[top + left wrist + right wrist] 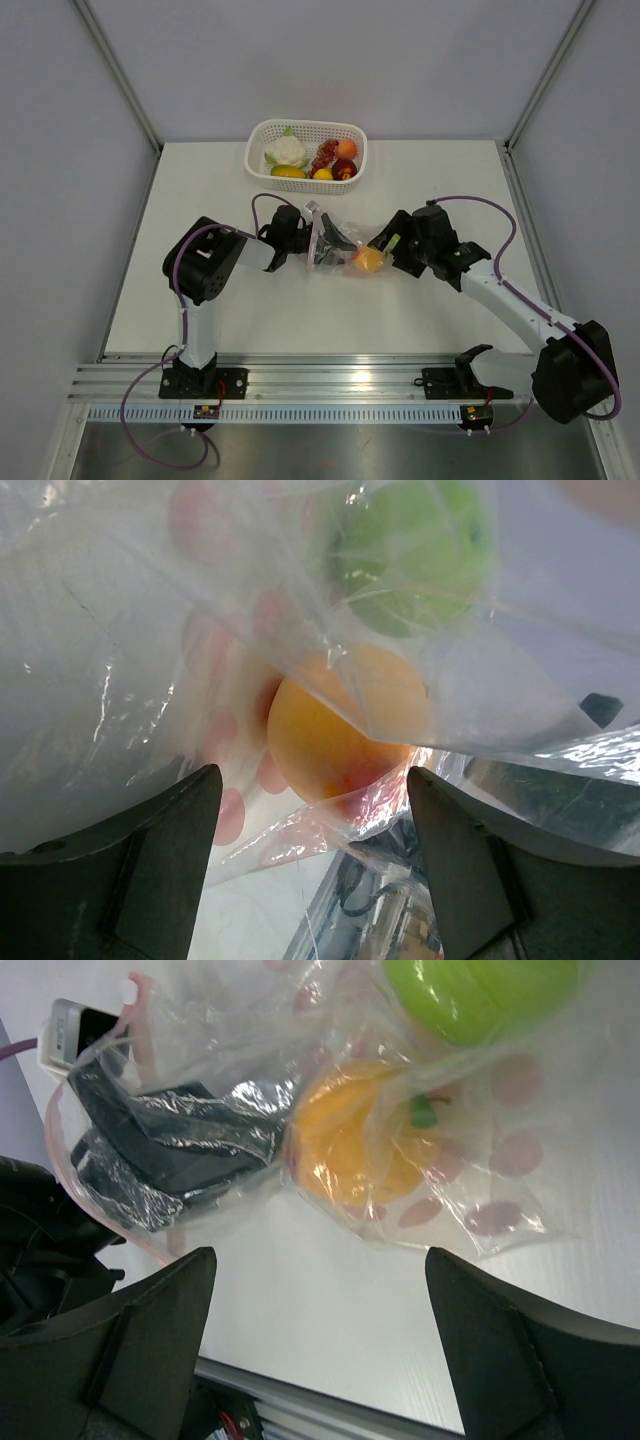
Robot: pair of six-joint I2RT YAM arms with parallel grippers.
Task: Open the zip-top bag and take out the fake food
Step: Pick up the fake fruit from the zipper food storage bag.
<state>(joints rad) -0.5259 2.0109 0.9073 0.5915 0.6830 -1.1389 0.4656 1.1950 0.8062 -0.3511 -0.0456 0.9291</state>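
Table [300, 315], left tool [312, 778] spread inside bag [500, 1160]

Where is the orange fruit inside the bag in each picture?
Top external: orange fruit in the middle, inside the zip-top bag.
Left wrist: orange fruit in the centre, under the green apple.
Right wrist: orange fruit near the centre, below-left of the green apple.
Shared landmark: the zip-top bag's pink dots around it.
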